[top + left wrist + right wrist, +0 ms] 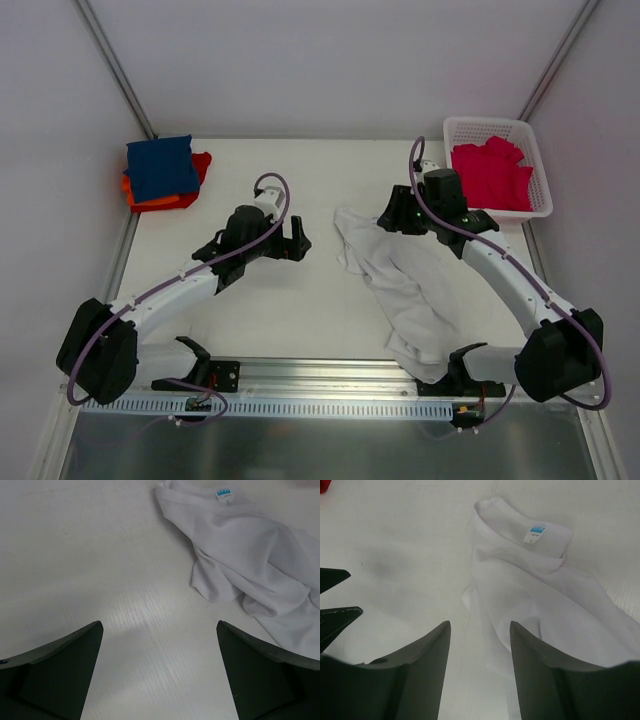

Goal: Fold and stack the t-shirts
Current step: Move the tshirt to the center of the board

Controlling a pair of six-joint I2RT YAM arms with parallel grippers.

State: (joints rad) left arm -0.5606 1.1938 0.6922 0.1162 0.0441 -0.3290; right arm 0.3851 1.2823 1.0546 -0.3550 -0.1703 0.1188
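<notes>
The white t-shirt (405, 285) lies rumpled and soft-creased right of the table's (300, 310) centre, its small blue neck label (535, 531) showing only to the wrist cameras, with the left gripper (159, 625) gaping wide and empty at its 9 o'clock and the right gripper (480, 625) parted narrower, empty, at its 12.

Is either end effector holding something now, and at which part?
Nothing is held. The left end effector and the right end effector are both open; the crumpled white cloth t-shirt lies free.
</notes>
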